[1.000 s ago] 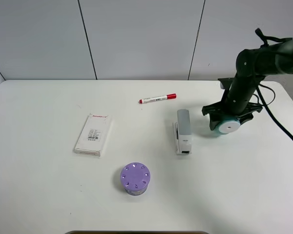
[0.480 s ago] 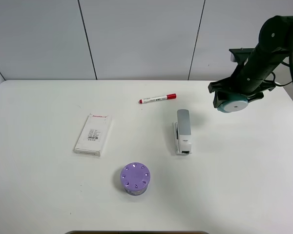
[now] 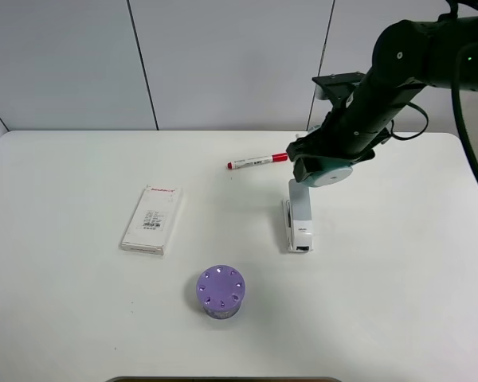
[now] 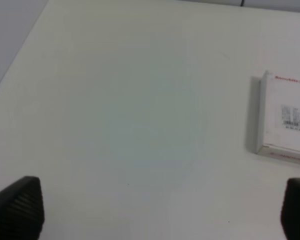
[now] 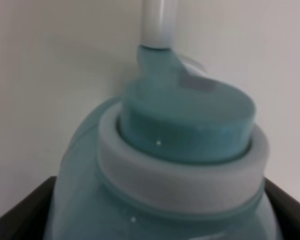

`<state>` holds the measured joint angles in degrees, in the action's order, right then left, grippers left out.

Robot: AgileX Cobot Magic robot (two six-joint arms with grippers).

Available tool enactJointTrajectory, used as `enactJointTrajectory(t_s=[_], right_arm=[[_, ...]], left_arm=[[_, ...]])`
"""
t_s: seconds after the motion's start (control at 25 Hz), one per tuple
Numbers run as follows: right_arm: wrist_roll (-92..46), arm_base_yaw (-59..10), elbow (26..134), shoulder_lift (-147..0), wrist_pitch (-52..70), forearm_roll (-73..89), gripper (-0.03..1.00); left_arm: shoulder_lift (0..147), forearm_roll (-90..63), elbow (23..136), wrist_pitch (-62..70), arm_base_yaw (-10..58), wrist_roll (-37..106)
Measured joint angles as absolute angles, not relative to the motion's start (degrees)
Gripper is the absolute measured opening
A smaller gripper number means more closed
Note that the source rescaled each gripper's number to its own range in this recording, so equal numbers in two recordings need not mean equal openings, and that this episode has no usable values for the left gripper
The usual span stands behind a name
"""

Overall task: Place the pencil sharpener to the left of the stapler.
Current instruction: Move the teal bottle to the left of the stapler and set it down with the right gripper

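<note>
Teal pencil sharpener between the right fingers

High overview of the table; left wrist over shared white box; right wrist tight on pencil sharpener.

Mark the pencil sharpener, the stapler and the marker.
pencil sharpener (image 3: 327, 175), exterior high view, on its round white face.
stapler (image 3: 299, 208), exterior high view, on its grey top.
marker (image 3: 255, 162), exterior high view, on its white barrel.
</note>
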<state>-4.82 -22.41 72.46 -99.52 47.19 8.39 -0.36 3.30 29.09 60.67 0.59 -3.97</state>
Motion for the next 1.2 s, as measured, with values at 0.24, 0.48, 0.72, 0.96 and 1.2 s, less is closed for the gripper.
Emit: enactJointTrajectory(t_s=[0.24,0.48,0.72,0.96,1.2], right_arm=[[-5.1,-28.2,72.5,-99.5,43.8,8.6,0.01],[-5.2,-31.5,72.5,-99.9,41.2,8.7,0.01],[-5.7,-32.1,73.2,-103.1,41.3,9.5,0.01],[-6.1,-32.2,82.4,-110.1,45.7,10.2,0.01],[-6.2,-32.2,90.6,-115.8,52.8,10.4,0.01]], left_arm=[[-0.4,3.3,29.1,60.7,0.6,-4.0],[-0.4,3.3,29.1,60.7,0.6,-4.0],[-0.4,3.3,29.1,60.7,0.6,-4.0],[-0.4,3.3,29.1,60.7,0.6,-4.0],[-0.4,3.3,29.1,60.7,0.6,-4.0]])
